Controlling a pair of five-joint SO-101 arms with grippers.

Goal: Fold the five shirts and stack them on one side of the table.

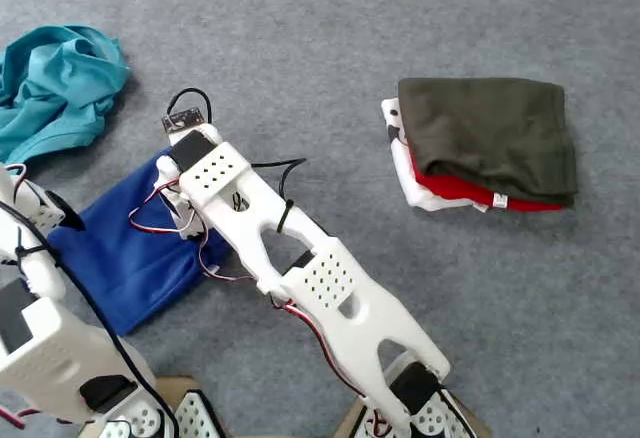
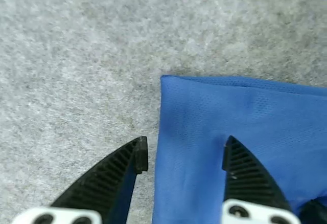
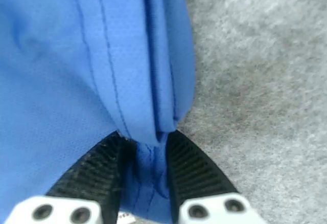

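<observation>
A blue shirt (image 1: 130, 248) lies partly folded on the grey table at the left. My right gripper (image 3: 148, 142) is shut on a bunched fold at the blue shirt's (image 3: 76, 55) edge; in the high view it (image 1: 172, 180) sits at the shirt's right side. My left gripper (image 2: 186, 152) is open, its jaws on either side of the blue shirt's (image 2: 245, 127) left edge near a corner, and it (image 1: 62, 216) stands at the shirt's left side. A crumpled teal shirt (image 1: 55, 83) lies at the far left. A folded stack (image 1: 485, 138) sits at the right, dark olive over red over white.
The grey felt table (image 1: 330, 48) stretches bare between the blue shirt and the stack. Loose wires (image 1: 190, 98) loop off the right arm's wrist. Both arm bases stand at the near edge.
</observation>
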